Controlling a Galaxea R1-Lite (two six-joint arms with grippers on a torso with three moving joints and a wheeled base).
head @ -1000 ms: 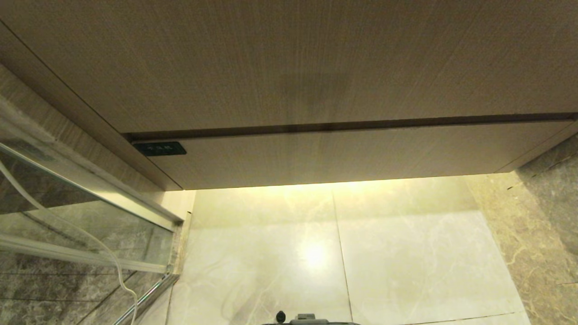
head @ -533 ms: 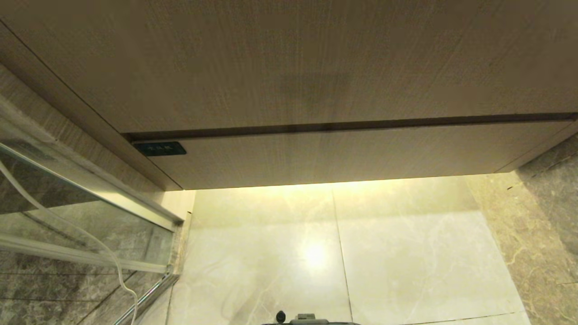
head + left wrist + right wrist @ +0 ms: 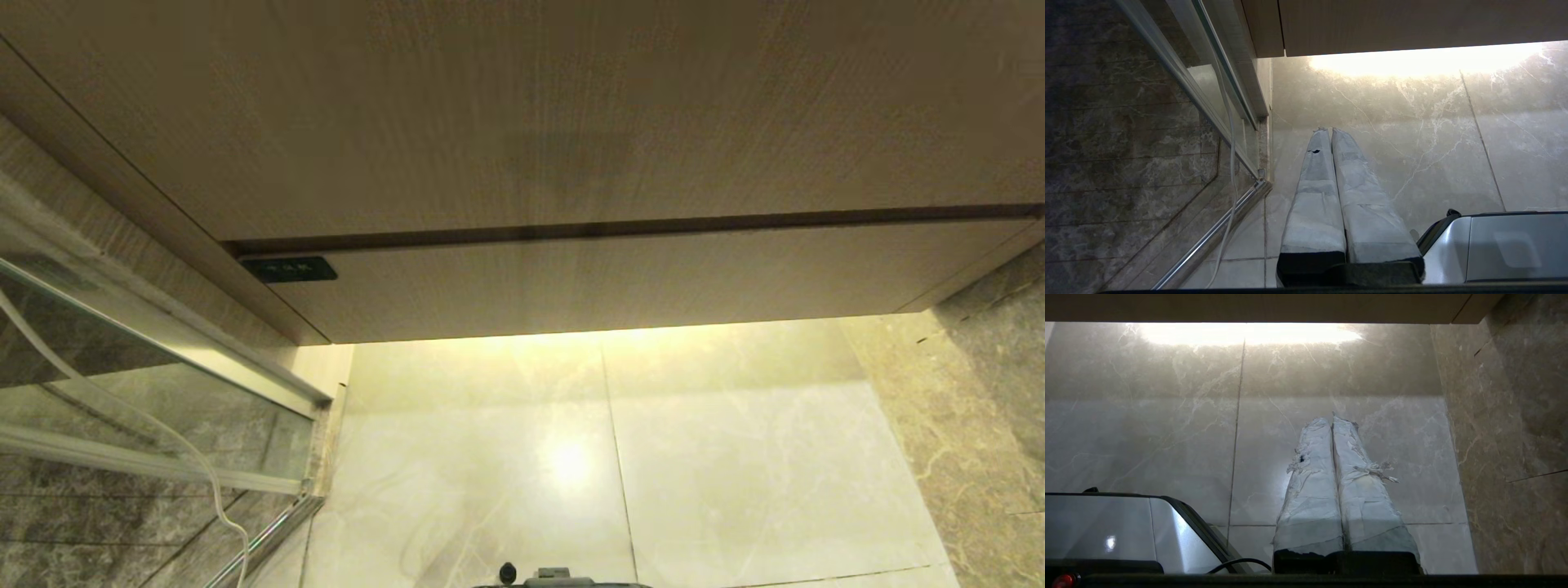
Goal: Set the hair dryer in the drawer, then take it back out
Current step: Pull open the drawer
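Head view shows the drawer (image 3: 620,282) pushed flush under the taller panel (image 3: 522,114); no hair dryer is visible. Both the left gripper (image 3: 1327,130) and right gripper (image 3: 1329,418) hang above the tiled floor (image 3: 735,457), fingers pressed together, holding nothing.

right gripper (image 3: 1332,418): closed, empty, over marble floor (image 3: 1167,437) | robot base (image 3: 1126,526) beside it

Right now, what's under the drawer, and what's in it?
Under the drawer: lit marble floor tiles, nothing standing on them. The drawer is shut, so its inside is hidden; no hair dryer shows in any view.
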